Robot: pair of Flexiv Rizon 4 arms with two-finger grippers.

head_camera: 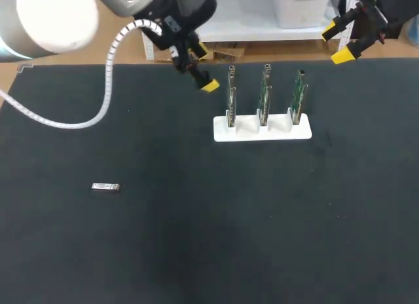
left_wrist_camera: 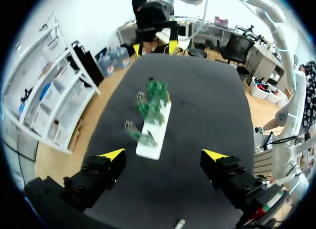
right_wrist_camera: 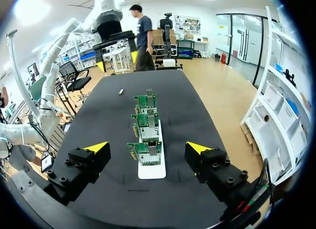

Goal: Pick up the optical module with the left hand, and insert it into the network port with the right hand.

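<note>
Our left gripper (left_wrist_camera: 164,155) and right gripper (right_wrist_camera: 147,147) hung released, empty. The optical module (head_camera: 105,187) lay flat and small, so we judged a left grasp might slip off it.

No text, label or number can be read anywhere.

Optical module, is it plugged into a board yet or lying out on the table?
Out. The optical module lies flat on the black table, well apart from the three circuit boards standing upright in the white holder.
</note>
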